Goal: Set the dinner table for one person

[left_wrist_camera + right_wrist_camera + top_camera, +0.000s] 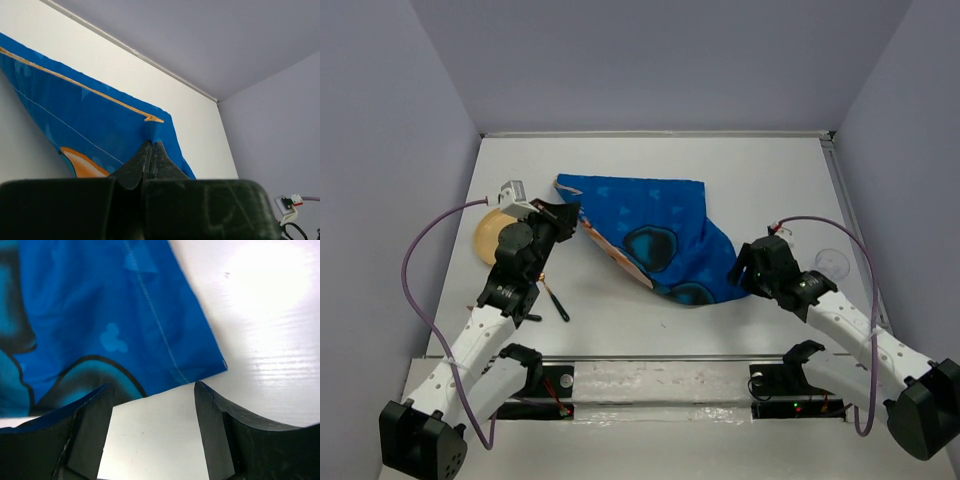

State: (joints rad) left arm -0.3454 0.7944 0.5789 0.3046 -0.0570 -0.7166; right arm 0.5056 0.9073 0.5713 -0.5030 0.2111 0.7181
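The dinner table (650,325) is a white top with a thin metal rim. A blue cartoon-printed placemat (660,235) lies rumpled and partly folded on its middle. My left gripper (568,216) is shut on the placemat's left corner. In the left wrist view the fingertips (151,146) pinch the blue cloth (90,115), which is lifted off the table. My right gripper (738,272) is open at the placemat's lower right end. In the right wrist view a cloth corner (210,365) lies just beyond the gripper (152,390), and bare table shows between the fingers.
A tan round plate (488,238) sits at the left, partly hidden behind my left arm. A dark-handled utensil (557,301) lies near the left arm. A clear glass (833,262) stands at the right beside my right arm.
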